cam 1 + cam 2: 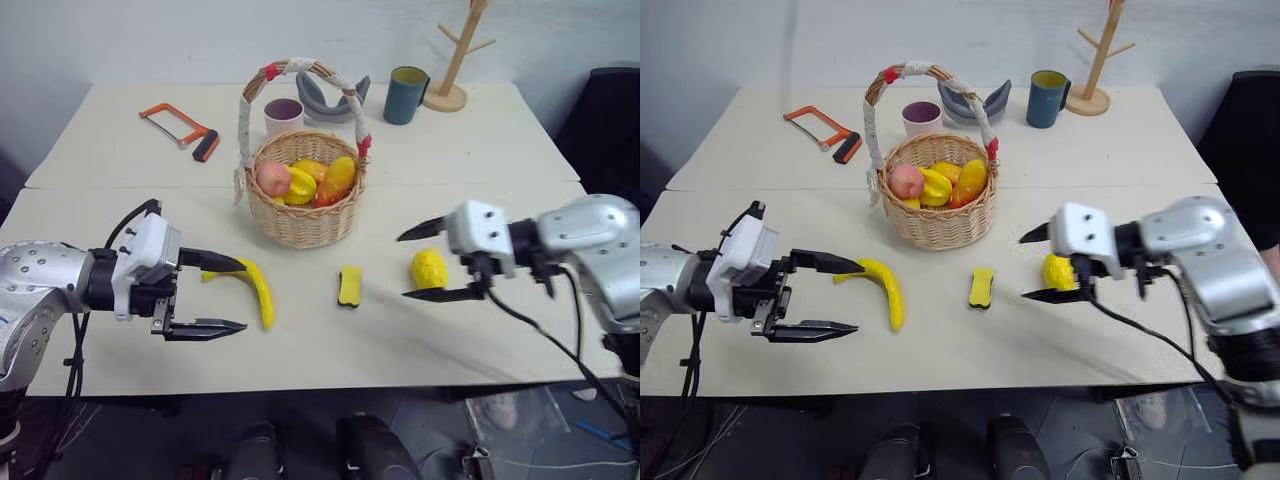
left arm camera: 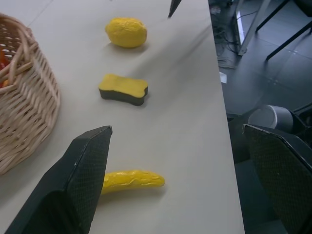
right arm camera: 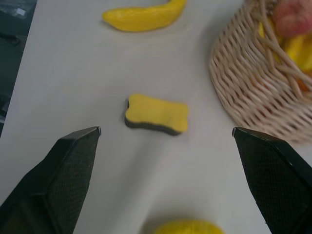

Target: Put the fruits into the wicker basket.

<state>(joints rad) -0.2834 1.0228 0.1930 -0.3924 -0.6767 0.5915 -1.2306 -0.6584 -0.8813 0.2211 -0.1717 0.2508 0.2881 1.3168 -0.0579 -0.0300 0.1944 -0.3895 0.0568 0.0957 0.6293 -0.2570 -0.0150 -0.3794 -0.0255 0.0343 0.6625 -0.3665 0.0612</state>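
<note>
Wicker basket (image 1: 305,205) sits mid-table, already holding several fruits. Banana (image 1: 256,288) lies on the table in front of the basket toward the robot's left; lemon (image 1: 429,268) in front of it toward the right, sponge (image 1: 350,286) between them. Neither fruit grasped, so this looks like the approach step. Left gripper (image 1: 213,296) near the banana's end, jaws wide open, empty, pointing inward and slightly down. Right gripper (image 1: 426,262) wide open, straddling the lemon in the head views, contact unclear. Next: lower onto the fruits, close, carry to basket, avoiding the sponge.
</note>
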